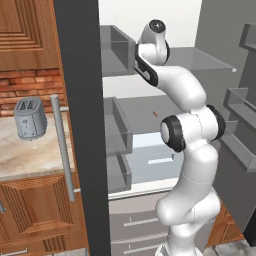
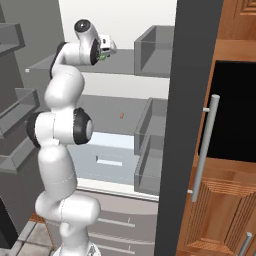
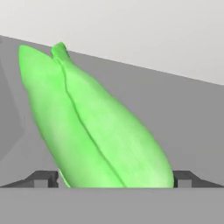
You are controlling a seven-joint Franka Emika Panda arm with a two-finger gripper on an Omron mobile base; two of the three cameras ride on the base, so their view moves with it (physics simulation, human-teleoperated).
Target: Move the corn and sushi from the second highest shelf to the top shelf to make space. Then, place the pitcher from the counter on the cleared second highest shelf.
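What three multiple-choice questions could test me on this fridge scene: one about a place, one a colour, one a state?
1. Where does the sushi lie? A door bin; B second highest shelf; C counter.
2. What colour is the corn? A yellow; B green; C red.
3. How is the fridge door? A shut; B open; C removed.
B: it lies one below the top shelf.
B: bright green before the end effector.
B: swung aside, shelves exposed.

green corn [image 3: 96,127] is held just above the top shelf [image 1: 215,62]; sushi [image 2: 122,116] on the shelf below.
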